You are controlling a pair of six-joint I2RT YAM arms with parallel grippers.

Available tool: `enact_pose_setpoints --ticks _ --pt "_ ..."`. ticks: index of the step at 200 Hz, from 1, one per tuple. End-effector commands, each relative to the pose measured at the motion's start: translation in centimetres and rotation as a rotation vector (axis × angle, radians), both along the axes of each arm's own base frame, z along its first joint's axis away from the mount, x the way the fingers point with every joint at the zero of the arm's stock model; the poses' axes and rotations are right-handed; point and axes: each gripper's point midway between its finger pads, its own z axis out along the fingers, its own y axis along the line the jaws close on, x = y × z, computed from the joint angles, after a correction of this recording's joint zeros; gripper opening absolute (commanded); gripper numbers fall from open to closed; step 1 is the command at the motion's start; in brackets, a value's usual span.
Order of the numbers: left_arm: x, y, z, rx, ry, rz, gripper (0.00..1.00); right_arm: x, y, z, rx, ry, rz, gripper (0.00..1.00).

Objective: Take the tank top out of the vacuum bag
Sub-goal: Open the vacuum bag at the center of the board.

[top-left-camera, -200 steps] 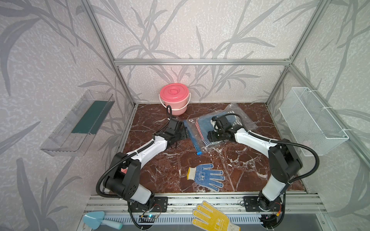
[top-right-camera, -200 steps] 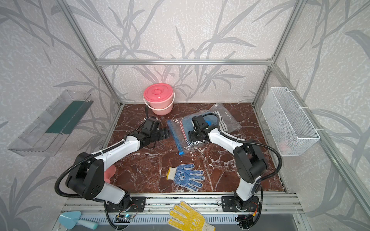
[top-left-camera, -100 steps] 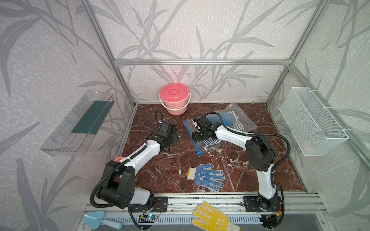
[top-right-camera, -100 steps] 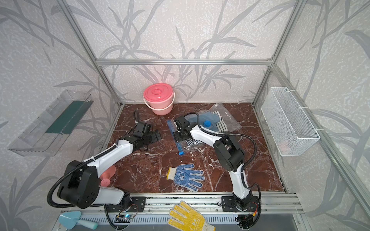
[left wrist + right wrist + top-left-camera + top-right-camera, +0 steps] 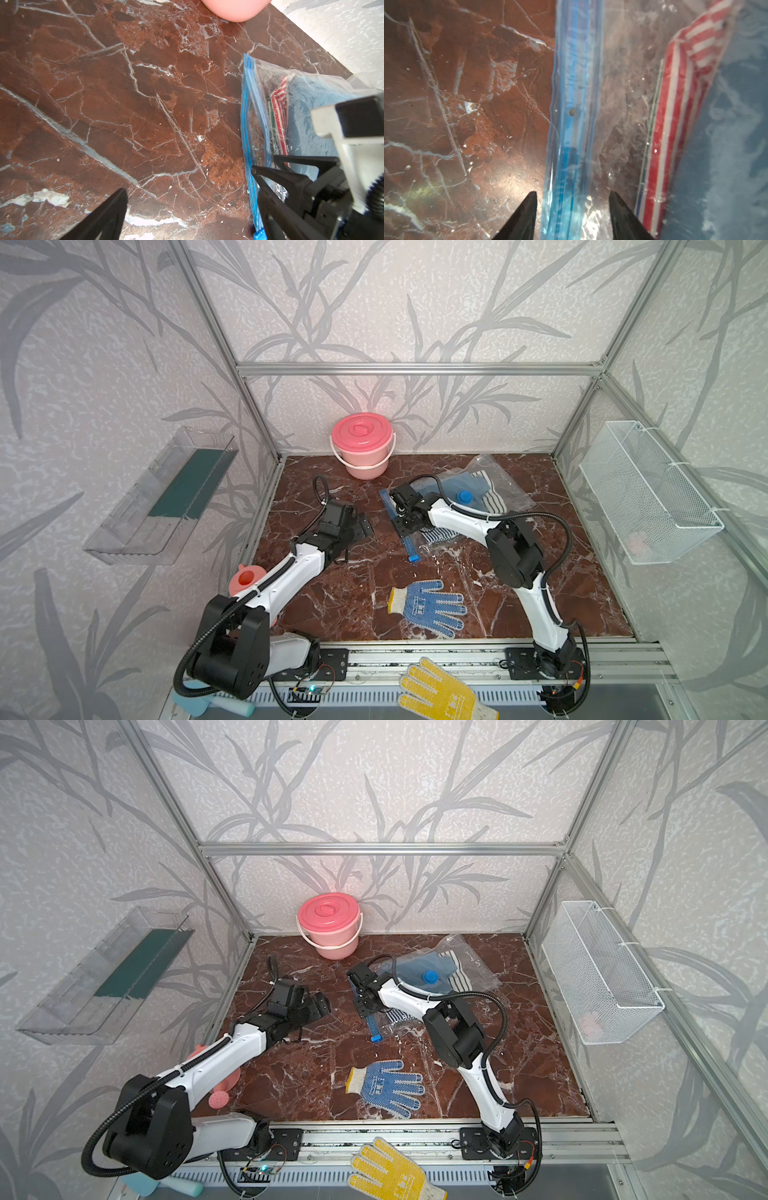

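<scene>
The vacuum bag (image 5: 505,479) (image 5: 471,963) lies flat on the marble tabletop (image 5: 357,585) under and behind the right gripper (image 5: 404,523) (image 5: 572,193). This gripper's jaws stand partly apart astride the blue zip strip (image 5: 575,83) (image 5: 409,545), with the strip between the tips and not visibly pinched. The strip is the bag's long straight edge. It runs straight ahead of the fingertips, lengthwise from the table's back toward its front, and ends at a blue slider (image 5: 412,559) (image 5: 258,235) on the gripper's near side. From that edge the bag spreads away toward the back right corner, so its mouth faces the left gripper (image 5: 360,526) (image 5: 187,179). A red-and-white striped garment (image 5: 685,104) and a blue garment (image 5: 733,145) lie inside, just past the strip, and the round blue valve cap (image 5: 464,496) sits on top. The left gripper hangs wide open over bare marble just beside the zip edge, touching nothing. Bare marble stretches out from that gripper to a pink lidded bucket (image 5: 362,445) at the back wall. In front of both grippers the marble is bare as far as a blue dotted glove (image 5: 430,608). The bag's far corner lies near the back wall.
</scene>
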Motion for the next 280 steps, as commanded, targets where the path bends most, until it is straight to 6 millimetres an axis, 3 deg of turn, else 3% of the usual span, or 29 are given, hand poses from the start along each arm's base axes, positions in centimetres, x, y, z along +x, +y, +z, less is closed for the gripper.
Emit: enact_pose_setpoints --ticks 1,17,41,63,115,129,192,280 --pt "-0.4 0.1 -0.2 -0.015 0.004 0.005 0.98 -0.1 -1.3 -0.6 -0.133 -0.019 0.002 0.5" --pt "-0.4 -0.4 -0.3 -0.038 0.001 -0.01 0.97 0.4 -1.6 -0.4 -0.151 -0.043 -0.019 0.33" --pt "-0.5 -0.8 -0.3 -0.062 -0.011 -0.021 0.97 0.5 -1.4 0.3 -0.129 -0.054 -0.026 0.21" --pt "-0.6 -0.7 -0.3 -0.061 -0.019 -0.019 0.97 0.6 -1.5 1.1 -0.114 -0.062 -0.045 0.0" --pt "-0.5 -1.4 -0.5 -0.126 -0.037 -0.018 0.87 0.3 -2.0 3.8 -0.088 -0.064 -0.073 0.0" --pt "-0.2 -2.2 -0.5 -0.171 -0.048 -0.033 0.8 0.0 -2.2 4.5 -0.069 -0.062 -0.084 0.0" --pt "1.7 -5.4 1.2 -0.253 -0.104 -0.115 0.68 -1.0 -3.6 7.4 -0.003 -0.072 -0.131 0.0" --pt "4.0 -11.2 2.1 -0.366 -0.119 -0.238 0.54 -1.5 -4.0 8.9 0.101 -0.077 -0.188 0.0"
